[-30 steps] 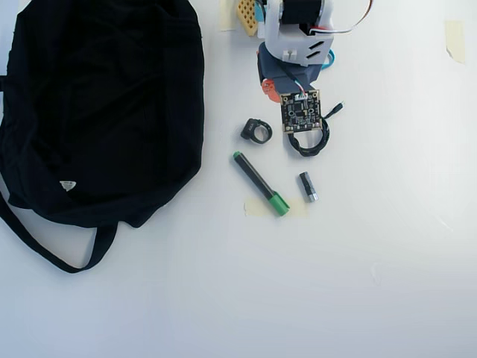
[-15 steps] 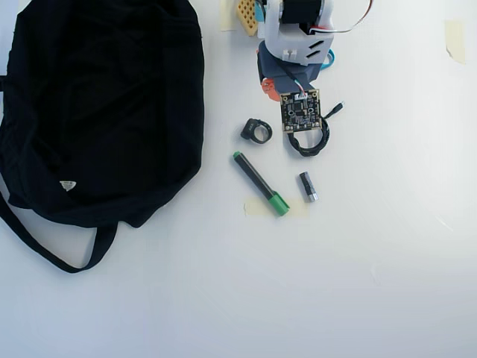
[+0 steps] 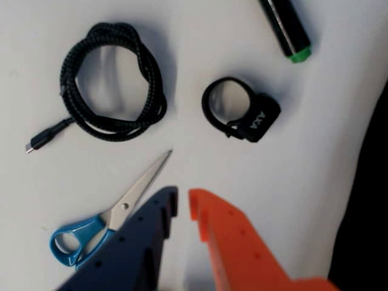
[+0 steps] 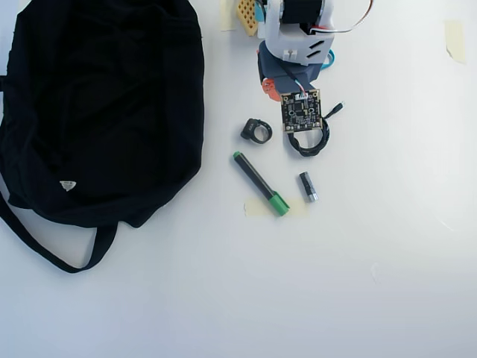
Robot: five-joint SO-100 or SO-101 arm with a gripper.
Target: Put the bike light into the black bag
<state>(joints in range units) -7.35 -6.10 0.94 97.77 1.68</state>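
The bike light [image 3: 248, 112], a small black body with a rubbery ring strap, lies on the white table just ahead and a little right of my fingertips in the wrist view. In the overhead view the light [image 4: 257, 131] lies between the arm and a green-capped pen. My gripper [image 3: 183, 200] has a blue and an orange finger, nearly closed with only a narrow slit, and it is empty. In the overhead view it [image 4: 273, 89] hovers just above the light. The large black bag [image 4: 97, 97] lies at the left with its strap; its edge shows at the right of the wrist view [image 3: 370, 200].
A coiled black cable [image 3: 112, 79] and blue-handled scissors [image 3: 109, 218] lie left of the light in the wrist view. A black pen with a green cap [image 4: 259, 183] and a small black-and-silver cylinder [image 4: 308, 186] lie beyond it. The pen's tip also shows in the wrist view [image 3: 285, 27].
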